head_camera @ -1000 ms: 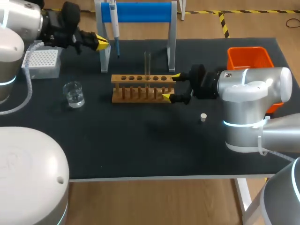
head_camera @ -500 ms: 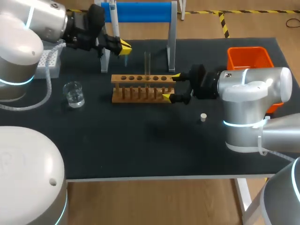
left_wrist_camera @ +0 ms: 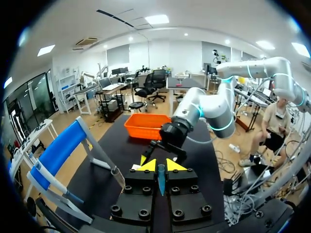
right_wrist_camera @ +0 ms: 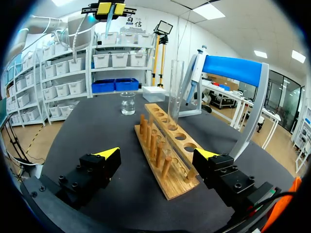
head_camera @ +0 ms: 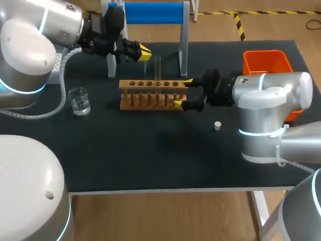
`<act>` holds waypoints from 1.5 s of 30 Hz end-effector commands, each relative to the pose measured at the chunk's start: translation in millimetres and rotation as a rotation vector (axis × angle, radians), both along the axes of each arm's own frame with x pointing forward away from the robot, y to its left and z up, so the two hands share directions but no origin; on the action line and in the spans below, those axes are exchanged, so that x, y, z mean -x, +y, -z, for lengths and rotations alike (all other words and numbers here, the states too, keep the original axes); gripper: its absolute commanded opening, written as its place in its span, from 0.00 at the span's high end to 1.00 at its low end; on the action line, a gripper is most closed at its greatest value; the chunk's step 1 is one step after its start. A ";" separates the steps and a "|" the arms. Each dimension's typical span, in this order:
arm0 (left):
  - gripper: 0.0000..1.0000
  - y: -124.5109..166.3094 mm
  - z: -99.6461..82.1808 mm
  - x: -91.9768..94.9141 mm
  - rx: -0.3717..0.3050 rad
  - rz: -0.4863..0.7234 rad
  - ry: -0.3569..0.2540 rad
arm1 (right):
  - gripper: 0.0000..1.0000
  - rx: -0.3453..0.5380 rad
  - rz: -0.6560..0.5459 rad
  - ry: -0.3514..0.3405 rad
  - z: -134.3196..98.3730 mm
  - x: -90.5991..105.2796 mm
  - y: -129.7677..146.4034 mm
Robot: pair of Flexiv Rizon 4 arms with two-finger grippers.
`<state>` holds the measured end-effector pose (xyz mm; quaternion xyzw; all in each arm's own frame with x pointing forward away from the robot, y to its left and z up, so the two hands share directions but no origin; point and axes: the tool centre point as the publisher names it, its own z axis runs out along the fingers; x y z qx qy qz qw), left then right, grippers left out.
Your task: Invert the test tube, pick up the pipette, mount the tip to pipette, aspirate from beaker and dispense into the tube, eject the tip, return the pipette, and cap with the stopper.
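My left gripper (head_camera: pixel 144 52) hovers behind the wooden rack (head_camera: pixel 153 93), shut on a blue pipette tip (left_wrist_camera: pixel 161 180) that points down from between its fingers. A clear test tube (head_camera: pixel 157 69) stands upright in the rack. My right gripper (head_camera: pixel 183 92) is open, its fingers astride the rack's right end without touching it. The pipette (right_wrist_camera: pixel 193 77) hangs on the blue stand (head_camera: pixel 150 12); in the head view my left arm mostly hides it. The beaker (head_camera: pixel 78 100) holding clear liquid sits left of the rack. The small stopper (head_camera: pixel 217 125) lies in front of my right arm.
An orange bin (head_camera: pixel 266 63) stands at the back right. The tip box (head_camera: pixel 60 63) at the back left is largely covered by my left arm. Open black tabletop (head_camera: pixel 150 155) stretches in front of the rack.
My left arm has swung right from the tip box to behind the rack, carrying the tip. The right arm has not moved.
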<state>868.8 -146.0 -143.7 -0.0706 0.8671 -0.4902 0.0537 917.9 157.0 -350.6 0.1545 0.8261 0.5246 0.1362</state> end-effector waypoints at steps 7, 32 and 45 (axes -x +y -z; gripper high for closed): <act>1.00 -0.6 0.4 0.0 -0.001 -0.001 0.000 | 0.00 0.001 -0.002 0.001 -0.4 0.0 -0.8; 1.00 -0.6 0.4 0.0 -0.001 -0.001 0.000 | 0.00 -0.288 -0.216 -0.124 -80.3 69.5 -55.4; 1.00 -0.6 0.4 0.0 -0.001 -0.001 0.000 | 0.00 -0.382 -0.356 -0.060 -107.9 84.8 -18.1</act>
